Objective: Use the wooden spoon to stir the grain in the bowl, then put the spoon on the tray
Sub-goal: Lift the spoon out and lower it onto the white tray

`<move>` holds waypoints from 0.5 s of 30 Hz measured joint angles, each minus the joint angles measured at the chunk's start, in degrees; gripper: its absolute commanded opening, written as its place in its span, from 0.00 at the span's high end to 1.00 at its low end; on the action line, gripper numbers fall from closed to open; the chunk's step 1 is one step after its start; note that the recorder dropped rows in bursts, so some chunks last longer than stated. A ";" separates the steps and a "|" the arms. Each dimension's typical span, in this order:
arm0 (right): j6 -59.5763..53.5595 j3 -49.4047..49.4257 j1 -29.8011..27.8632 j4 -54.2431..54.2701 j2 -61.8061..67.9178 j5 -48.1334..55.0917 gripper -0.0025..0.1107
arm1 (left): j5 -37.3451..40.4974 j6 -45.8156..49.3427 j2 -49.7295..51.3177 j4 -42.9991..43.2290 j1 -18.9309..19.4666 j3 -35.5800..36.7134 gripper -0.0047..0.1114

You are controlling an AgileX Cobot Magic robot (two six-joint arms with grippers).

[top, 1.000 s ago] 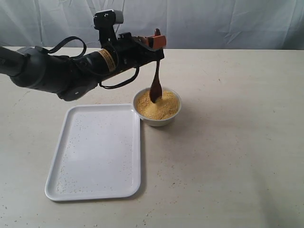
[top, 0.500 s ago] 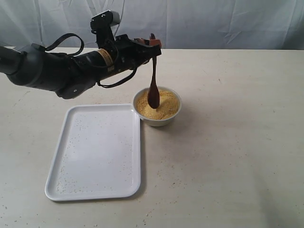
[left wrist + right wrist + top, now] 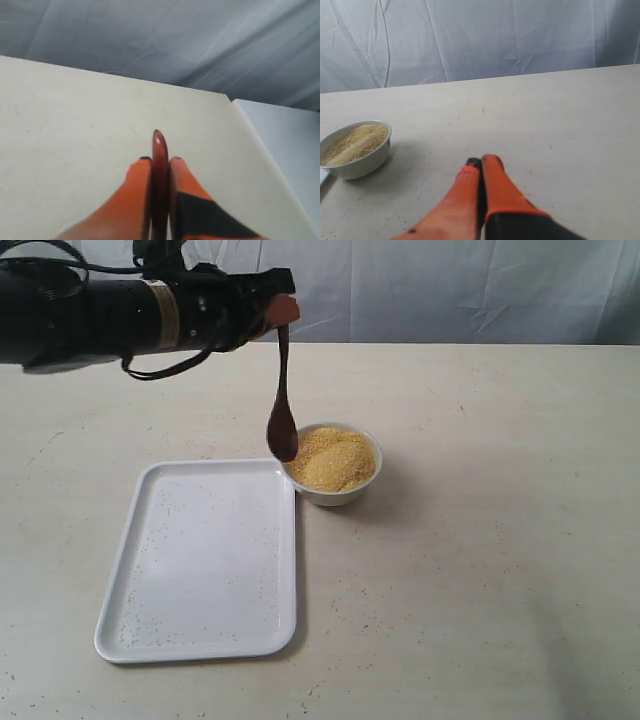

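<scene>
My left gripper [image 3: 283, 313] is shut on the handle of the dark wooden spoon [image 3: 281, 410], which hangs straight down with its oval end level with the bowl's left rim. In the left wrist view the spoon handle [image 3: 159, 170] stands clamped between the orange fingers [image 3: 137, 190]. The small white bowl [image 3: 331, 490] holds a mound of yellow grain [image 3: 333, 459] and sits at the tray's far right corner. The white tray [image 3: 200, 560] lies in front of the spoon, empty. My right gripper [image 3: 481, 161] is shut on nothing, hovering over the table to the right of the bowl [image 3: 357, 162].
A pale cloth backdrop [image 3: 450, 290] hangs behind the beige table [image 3: 480, 540]. The table's far edge and a lower surface [image 3: 285, 150] show in the left wrist view. The right arm does not appear in the exterior view.
My left arm has lifted the spoon out of the grain and carried it leftward and higher, from over the bowl to beside its left rim, above the tray's far right corner.
</scene>
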 measured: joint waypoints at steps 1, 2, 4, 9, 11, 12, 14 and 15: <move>0.00 0.00 0.00 0.00 0.00 0.00 0.98 | -2.05 -5.81 -0.52 5.19 0.91 0.00 0.96; 0.00 0.00 0.00 0.00 0.00 0.00 0.98 | -4.54 -11.47 -0.84 12.96 2.32 0.00 0.96; 0.00 0.00 0.00 0.00 0.00 0.00 0.98 | -9.02 -18.64 -1.09 23.48 4.41 0.00 0.96; 0.00 0.00 0.00 0.00 0.00 0.00 0.98 | -15.31 -23.98 -1.09 34.02 9.37 3.07 0.96; 0.00 0.00 0.00 0.00 0.00 0.00 0.98 | -15.05 -24.41 -1.09 34.97 10.73 4.99 0.96; 0.00 0.00 0.00 0.00 0.00 0.00 0.98 | -14.45 -24.55 -1.09 35.09 10.99 5.86 0.96; 0.00 0.00 0.00 0.00 0.00 0.00 0.98 | -12.09 -24.62 -1.09 35.19 11.23 8.30 0.96; 0.00 0.00 0.00 0.00 0.00 0.00 0.98 | -11.15 -24.62 -1.09 35.33 11.42 9.34 0.96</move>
